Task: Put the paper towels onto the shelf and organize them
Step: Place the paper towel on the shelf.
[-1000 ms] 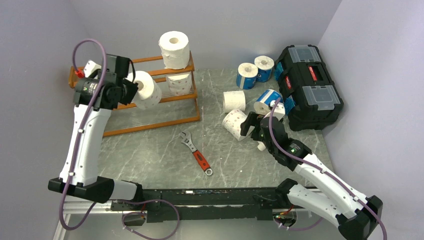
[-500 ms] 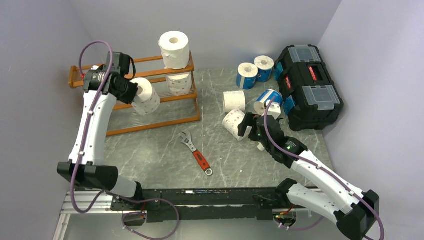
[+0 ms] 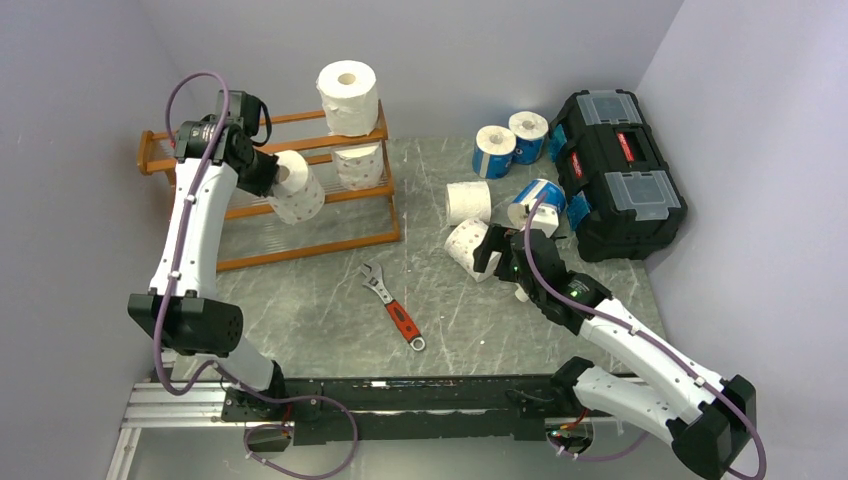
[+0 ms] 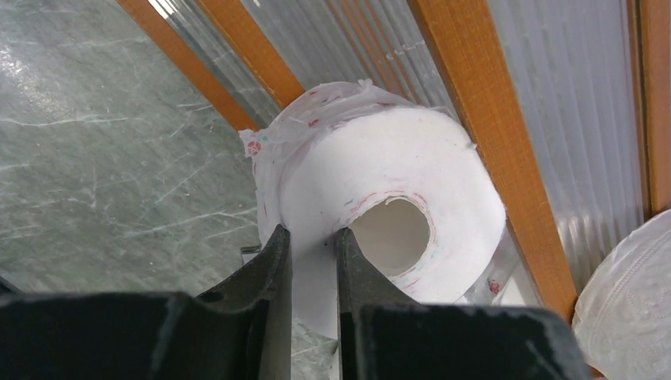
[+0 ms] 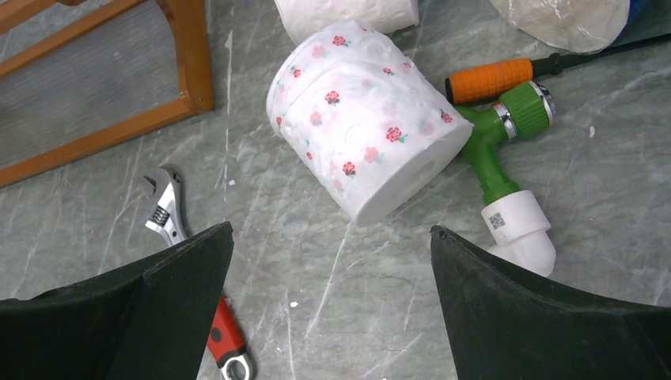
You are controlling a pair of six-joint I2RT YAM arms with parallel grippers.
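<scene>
Since the earlier frame, the left arm had swung lower and further in toward the shelf (image 3: pixel 305 248), carrying its held roll (image 3: pixel 298 188) down to the middle tier, while the right arm had edged slightly closer to the rolls lying on the tabletop (image 3: pixel 320 300). The left claw (image 4: pixel 312 257) was clamped on the held roll's wall right beside the hollow core, and the roll hung against an orange rail, just left of the shelved printed roll (image 3: pixel 360 165); whether it already rested on the slats could not be told. A plain white roll (image 3: pixel 348 98) stood on the top tier. The right claw (image 5: pixel 329 229) was spread wide and hovered above the rose-printed roll (image 5: pixel 364 119), not touching it. The step in hand looked like seating the held roll on the middle tier. The next move probably called for settling it fully behind the rail before letting go, since a roll on its side could easily tip off the front.
</scene>
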